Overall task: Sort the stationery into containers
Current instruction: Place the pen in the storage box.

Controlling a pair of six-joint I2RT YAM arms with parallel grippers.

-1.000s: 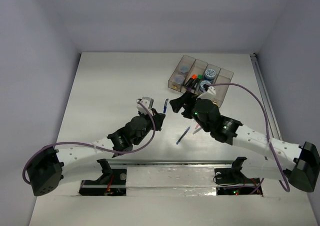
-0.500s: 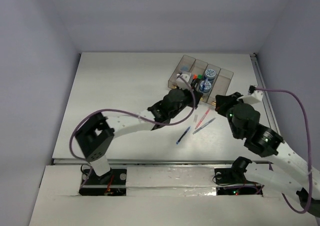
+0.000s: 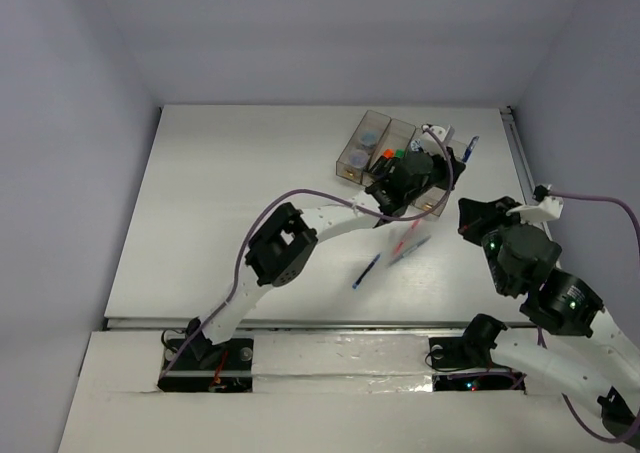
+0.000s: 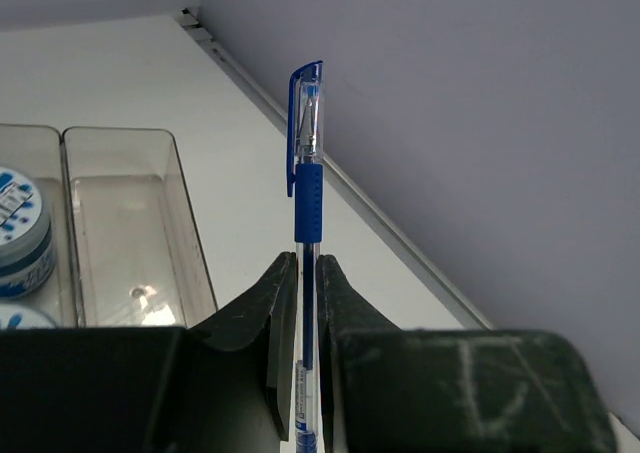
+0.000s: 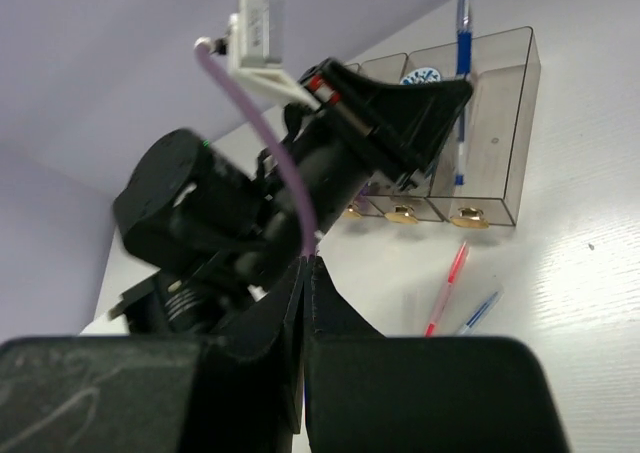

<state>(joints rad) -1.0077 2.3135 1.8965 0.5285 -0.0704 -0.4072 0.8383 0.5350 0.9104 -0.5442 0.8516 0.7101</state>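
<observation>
My left gripper [image 3: 447, 163] is shut on a thin blue pen [image 4: 307, 203], which stands straight up out of the jaws in the left wrist view. It hovers over the right end of the containers [image 3: 352, 163], a row of smoky translucent bins. The rightmost bin [image 4: 135, 233] holds nothing, and a blue-white roll [image 4: 20, 233] lies in the bin beside it. My right gripper [image 3: 468, 216] is shut and holds nothing, to the right of the bins. A red pen [image 3: 405, 241] and two blue pens [image 3: 367, 271] lie on the table.
The left arm [image 5: 250, 203] stretches across the table and fills most of the right wrist view. Orange and green markers [image 3: 387, 155] sit in the second bin. A metal rail [image 3: 525, 173] runs along the table's right edge.
My left arm has swung from the table's middle to the bins, carrying the blue pen. The right arm has drawn back from the bins to the right and its jaws have shut.
</observation>
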